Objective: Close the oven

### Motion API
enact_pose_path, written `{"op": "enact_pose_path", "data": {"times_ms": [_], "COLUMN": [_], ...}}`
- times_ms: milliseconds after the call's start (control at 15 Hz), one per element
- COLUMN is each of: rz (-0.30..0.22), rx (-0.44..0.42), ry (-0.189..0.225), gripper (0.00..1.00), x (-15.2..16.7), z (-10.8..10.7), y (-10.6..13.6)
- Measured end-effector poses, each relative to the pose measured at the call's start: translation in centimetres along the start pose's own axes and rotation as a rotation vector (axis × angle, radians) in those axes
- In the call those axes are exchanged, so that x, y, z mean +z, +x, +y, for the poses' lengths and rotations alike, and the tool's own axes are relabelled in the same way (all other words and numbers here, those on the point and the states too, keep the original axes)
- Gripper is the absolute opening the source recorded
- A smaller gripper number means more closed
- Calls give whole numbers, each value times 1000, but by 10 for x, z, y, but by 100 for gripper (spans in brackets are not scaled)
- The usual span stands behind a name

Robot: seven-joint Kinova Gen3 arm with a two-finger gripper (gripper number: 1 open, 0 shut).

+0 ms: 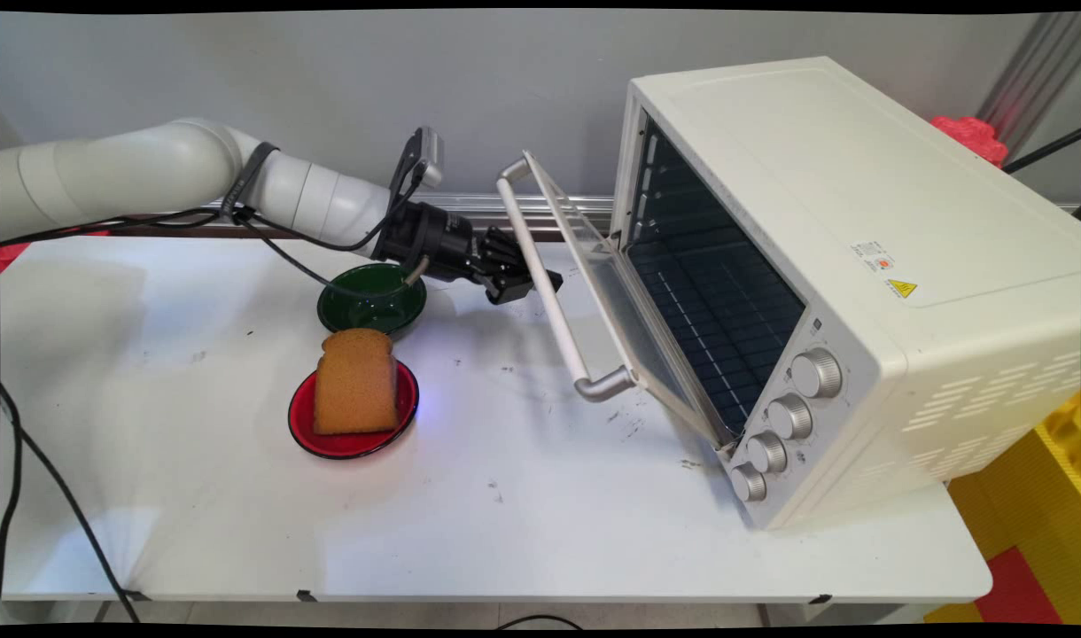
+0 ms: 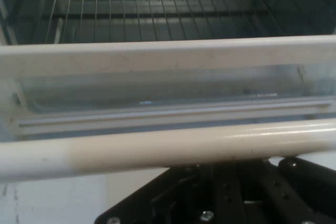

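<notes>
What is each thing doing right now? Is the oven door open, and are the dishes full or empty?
Oven: door partly open, nothing on the rack inside.
Oven door: tilted partway down, its handle right at the gripper.
Red plate: holds a slice of bread.
Bread: standing upright on the plate.
Green bowl: looks empty.

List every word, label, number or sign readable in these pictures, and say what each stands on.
No text can be read as words.
Toaster oven, top panel: a yellow triangular warning sign; its symbol is too small to make out.
Same panel: a small white label with a red mark; print too small to read.
Markings by the knobs: too small to read.
Hand view: no text.
</notes>
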Motion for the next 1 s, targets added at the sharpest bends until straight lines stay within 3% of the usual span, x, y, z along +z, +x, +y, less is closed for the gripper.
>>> {"op": "enact_pose_path", "data": {"times_ms": [1000], "rz": [72], "rx": [26], "ry": [-2], "gripper": [0], "x": [34], "z": [-8], "y": [37]}}
